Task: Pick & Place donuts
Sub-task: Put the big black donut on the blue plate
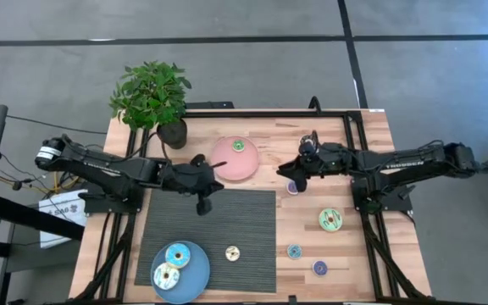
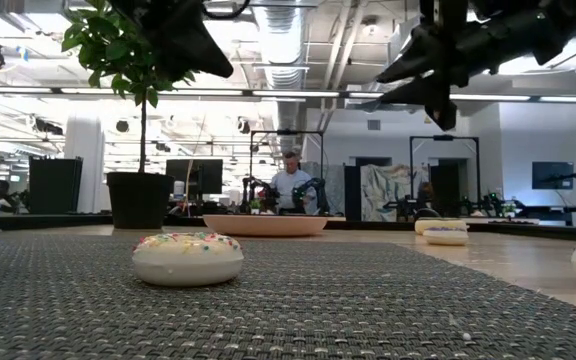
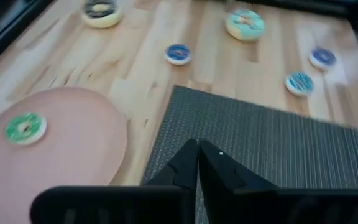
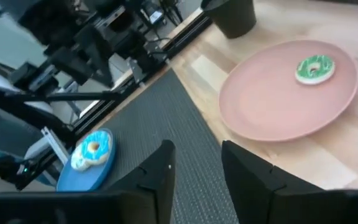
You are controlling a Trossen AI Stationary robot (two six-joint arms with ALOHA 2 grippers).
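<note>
Two arms are up over the table and neither claw is carrying anything. The left gripper (image 1: 203, 206) hangs over the back edge of the dark woven mat (image 1: 227, 246), just in front of the pink plate (image 1: 227, 165), and its fingers (image 3: 191, 163) are pinched tight together with nothing between them. The right gripper (image 1: 288, 169) hovers just beside the pink plate's right edge, fingers (image 4: 160, 171) parted a moderate way with only open air in the gap. On to the donuts: a small green donut (image 1: 238, 146) sits on the pink plate toward its back edge, alone there. Down at the front left, the blue plate (image 1: 200, 275) overhangs the mat's corner and carries a teal donut (image 1: 177, 254) and a pale green donut (image 1: 167, 275) side by side, touching. A cream donut (image 1: 232, 252) with sprinkles lies on the mat, near the blue plate but apart from it. Out on the bare wood to the right there's a large pale green donut (image 1: 330, 220), a small teal donut (image 1: 294, 251) and a small purple donut (image 1: 319, 268), all spread apart, plus another small purple one (image 1: 292, 187) right below the right gripper. A potted plant (image 1: 152, 97) stands at the back left corner
</note>
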